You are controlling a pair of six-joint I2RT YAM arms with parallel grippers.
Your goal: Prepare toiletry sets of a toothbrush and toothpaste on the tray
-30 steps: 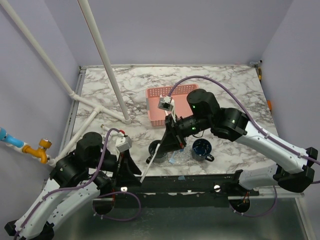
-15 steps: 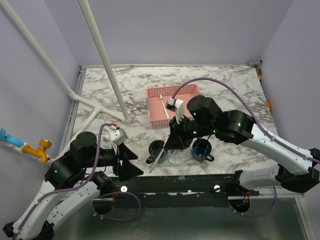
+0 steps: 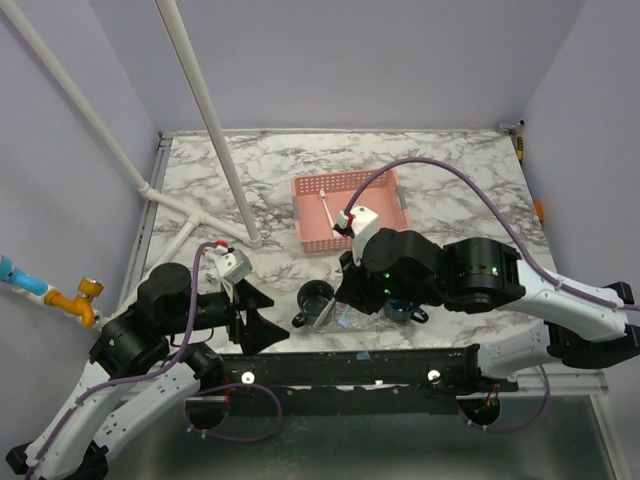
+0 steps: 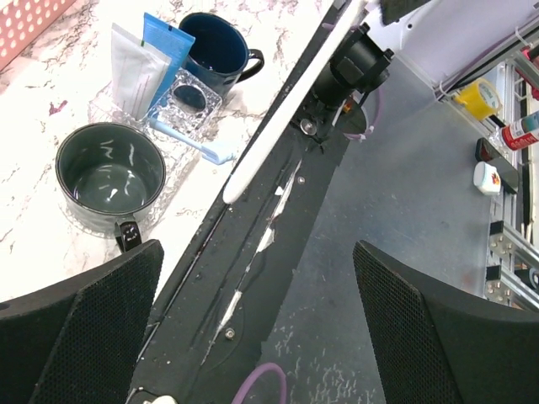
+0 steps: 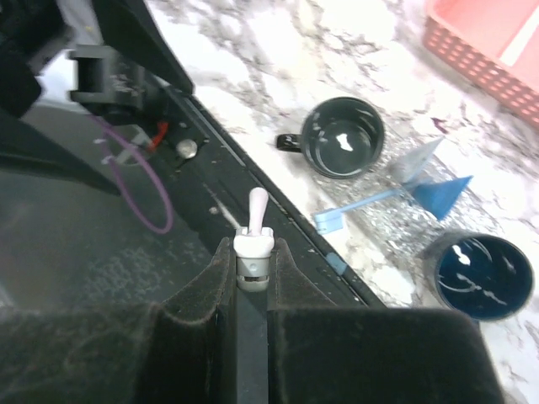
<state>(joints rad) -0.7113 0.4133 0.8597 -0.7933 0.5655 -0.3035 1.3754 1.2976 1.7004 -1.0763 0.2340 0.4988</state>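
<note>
Since a second ago my right arm has turned and shifted a little, high above the mugs, and the right pincer [image 5: 253, 252] is clenched on one end of the white toothbrush [image 4: 290, 101]. The brush's free end hangs past the surface [image 4: 34, 109], above the black rail [image 4: 253, 244]. The left pincer [image 4: 257, 278] is spread wide, grasping nothing. The tray [image 4: 187, 99] sits between the two mugs and already holds upright toothpaste tubes [image 4: 135, 63] and a blue toothbrush [image 4: 189, 141] that overhangs its rim. If I let go now, I expect the brush would drop off the surface. A careless swing toward the tray could topple the tubes or flick the blue toothbrush out.
</note>
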